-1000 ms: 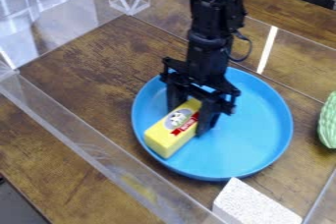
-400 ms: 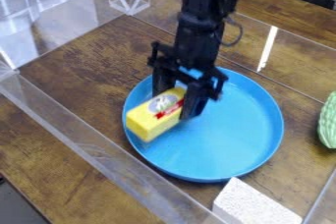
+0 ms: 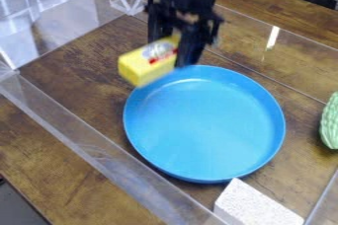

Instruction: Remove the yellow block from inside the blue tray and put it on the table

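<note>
The yellow block (image 3: pixel 148 63), a small bar with a red-and-white label on top, hangs in the air just past the upper-left rim of the blue tray (image 3: pixel 205 120), over the table (image 3: pixel 79 81). My black gripper (image 3: pixel 173 53) comes down from above and is shut on the block's right end. Nothing lies inside the round blue tray, which sits at the middle of the wood-grain tabletop. How high the block is above the wood I cannot tell.
Clear acrylic walls (image 3: pixel 93 175) run along the near-left and far edges of the table. A speckled grey-white pad (image 3: pixel 251 205) lies at the bottom edge. A green object (image 3: pixel 329 120) pokes in at the right edge.
The gripper has lifted the yellow block out of the tray and carried it up and to the left, past the rim. The tray now holds nothing.
</note>
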Available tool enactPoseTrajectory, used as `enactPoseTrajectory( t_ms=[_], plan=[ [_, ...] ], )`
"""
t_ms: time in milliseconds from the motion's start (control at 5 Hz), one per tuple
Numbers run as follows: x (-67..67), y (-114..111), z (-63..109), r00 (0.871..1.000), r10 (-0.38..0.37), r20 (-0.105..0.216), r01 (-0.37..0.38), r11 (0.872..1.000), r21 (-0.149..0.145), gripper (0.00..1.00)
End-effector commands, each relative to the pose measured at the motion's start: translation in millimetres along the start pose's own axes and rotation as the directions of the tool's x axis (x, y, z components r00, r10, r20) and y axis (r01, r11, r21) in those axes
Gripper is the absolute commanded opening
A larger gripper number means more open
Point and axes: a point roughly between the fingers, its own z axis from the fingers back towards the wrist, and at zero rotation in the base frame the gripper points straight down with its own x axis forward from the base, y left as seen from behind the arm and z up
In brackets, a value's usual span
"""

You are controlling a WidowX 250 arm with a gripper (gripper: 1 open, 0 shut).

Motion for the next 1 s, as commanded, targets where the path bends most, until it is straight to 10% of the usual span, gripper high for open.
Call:
enactPoseTrajectory(
  t_ms=[0,800],
  plan=[
    [3.8,8,31.7,0.996,0.018,0.084,-0.021,0.999,0.028,0.0],
    [23.8,-15,34.2,0.978,-0.2,0.06,0.195,0.978,0.073,0.0]
  ],
)
